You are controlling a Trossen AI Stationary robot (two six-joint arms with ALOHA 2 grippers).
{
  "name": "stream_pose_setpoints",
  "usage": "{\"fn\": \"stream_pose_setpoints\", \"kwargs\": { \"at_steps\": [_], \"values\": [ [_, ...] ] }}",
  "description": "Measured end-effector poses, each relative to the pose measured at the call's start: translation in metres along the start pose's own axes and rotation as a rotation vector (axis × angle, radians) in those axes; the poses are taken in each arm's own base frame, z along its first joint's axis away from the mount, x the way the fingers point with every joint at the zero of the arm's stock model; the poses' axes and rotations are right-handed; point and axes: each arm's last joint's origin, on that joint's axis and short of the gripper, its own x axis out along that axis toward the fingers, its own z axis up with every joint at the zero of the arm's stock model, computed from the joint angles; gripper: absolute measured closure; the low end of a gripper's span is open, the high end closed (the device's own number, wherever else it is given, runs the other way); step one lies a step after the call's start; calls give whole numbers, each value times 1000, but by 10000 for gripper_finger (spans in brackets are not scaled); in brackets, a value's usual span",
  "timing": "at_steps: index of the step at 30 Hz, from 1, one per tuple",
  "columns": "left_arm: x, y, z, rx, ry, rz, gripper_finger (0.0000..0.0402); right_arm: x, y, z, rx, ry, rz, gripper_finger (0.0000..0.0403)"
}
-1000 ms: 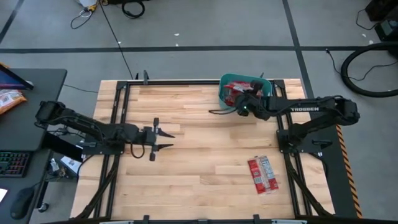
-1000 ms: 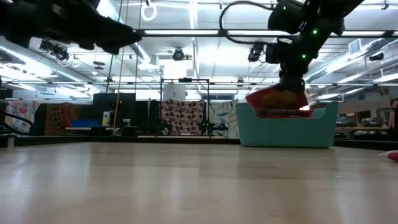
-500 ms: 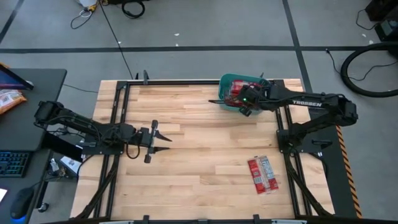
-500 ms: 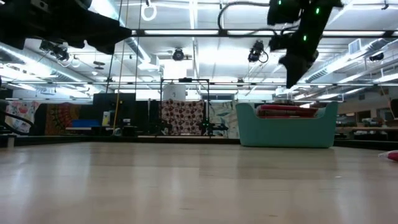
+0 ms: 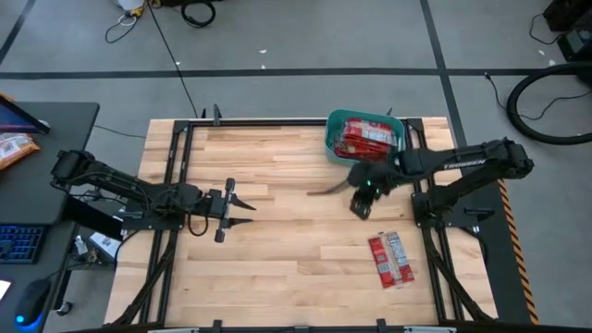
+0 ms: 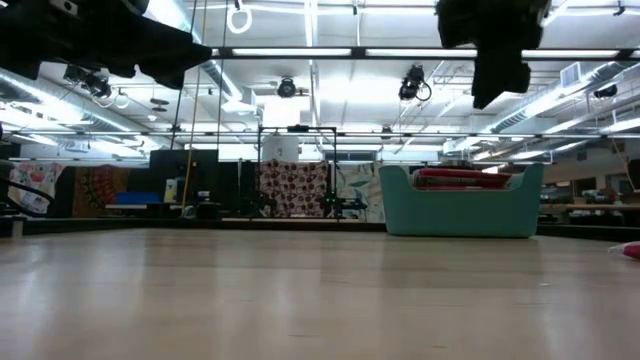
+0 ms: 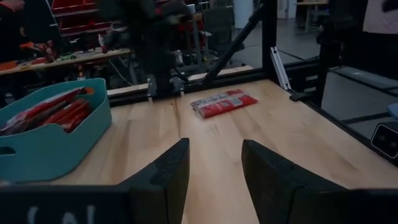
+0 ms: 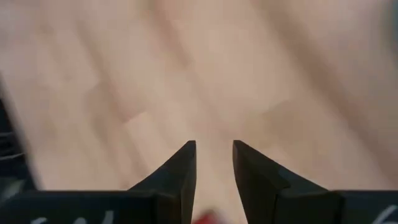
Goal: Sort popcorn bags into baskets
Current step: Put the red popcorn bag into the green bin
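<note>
The right pincer (image 5: 361, 205) is hanging released and empty over the worktop (image 5: 277, 231), between the basket (image 5: 334, 121) and a popcorn bag (image 5: 389, 258); the left pincer (image 5: 236, 209) is waiting, released

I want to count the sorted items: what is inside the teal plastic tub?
The teal plastic tub holds a pile of flat red popcorn bags. The top ones show; any beneath are covered, so no count.
</note>
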Motion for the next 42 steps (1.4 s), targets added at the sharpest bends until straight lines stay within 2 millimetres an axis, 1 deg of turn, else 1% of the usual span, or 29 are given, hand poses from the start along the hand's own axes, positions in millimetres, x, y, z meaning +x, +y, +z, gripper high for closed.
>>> {"fn": "stream_pose_setpoints", "kwargs": {
  "at_steps": [4, 6, 8, 11, 13, 18, 21, 23, 27, 29, 31, 36, 39, 42],
  "values": [
    [0, 1, 2, 12, -15, 15, 251, 12, 23, -18, -1, 42, 157, 293],
    [0, 2, 5, 31, -44, 41, 251, 17, 34, -27, 31, 73, 240, 293],
    [0, 2, 8, 50, -73, 59, 251, 20, 43, -37, 67, 104, 277, 293],
    [-1, 3, 11, 93, -107, 74, 251, 28, 56, -51, 92, 140, 252, 297],
    [-1, 3, 14, 126, -130, 81, 251, 39, 65, -59, 112, 194, 225, 303],
    [-2, 5, 21, 220, -195, 128, 251, 70, 87, -76, 176, 419, 186, 322],
    [-3, 6, 25, 273, -233, 147, 251, 85, 99, -83, 221, 549, 164, 331],
    [-4, 6, 27, 305, -255, 159, 251, 91, 107, -87, 249, 600, 140, 334],
    [-5, 7, 31, 368, -289, 181, 251, 99, 118, -97, 263, 636, 89, 337],
    [-6, 7, 32, 393, -298, 189, 251, 102, 121, -105, 267, 658, 66, 337],
    [-6, 7, 33, 416, -305, 196, 251, 104, 120, -114, 275, 694, 2, 338],
    [-6, 7, 34, 443, -316, 206, 251, 97, 106, -139, 270, 747, -277, 338],
    [-7, 7, 35, 441, -327, 210, 251, 92, 101, -146, 258, 755, -383, 338],
    [-7, 7, 36, 440, -331, 212, 251, 89, 97, -149, 226, 707, -451, 338]
  ]
}}
